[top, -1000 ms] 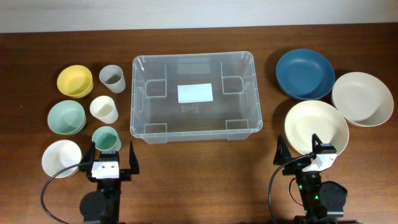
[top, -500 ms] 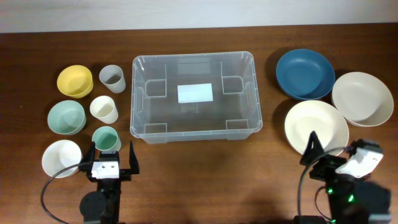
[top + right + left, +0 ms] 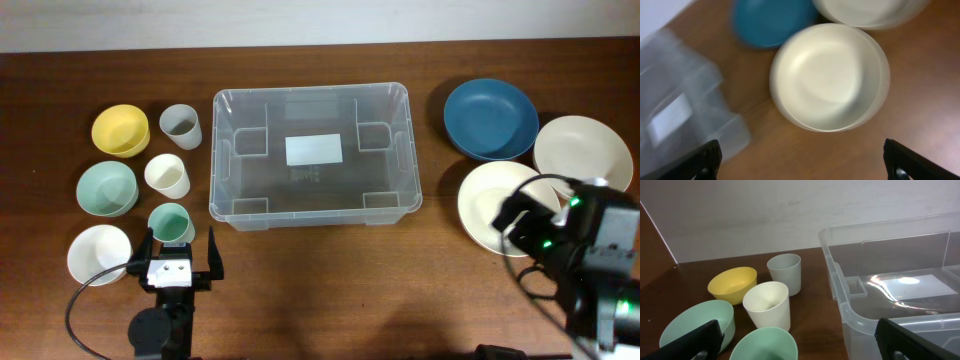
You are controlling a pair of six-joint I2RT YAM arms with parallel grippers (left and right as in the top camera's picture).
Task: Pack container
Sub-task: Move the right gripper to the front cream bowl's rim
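Overhead view: bright, even, diffuse light with only faint, soft shadows; largely sharp. Left wrist view: in focus, with a streak of white glare on the base of the container (image 3: 900,285). Right wrist view: motion blur smears the container's corner and the cream bowl (image 3: 830,77).

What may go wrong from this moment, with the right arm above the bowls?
1. The right tool hangs open above the near cream bowl; it is wide and smooth, so a rim pinch may slip.
2. The blue bowl and the far cream bowl lie close beside it; a descending finger might knock them.
3. The container has high walls; a carried bowl could catch its rim.
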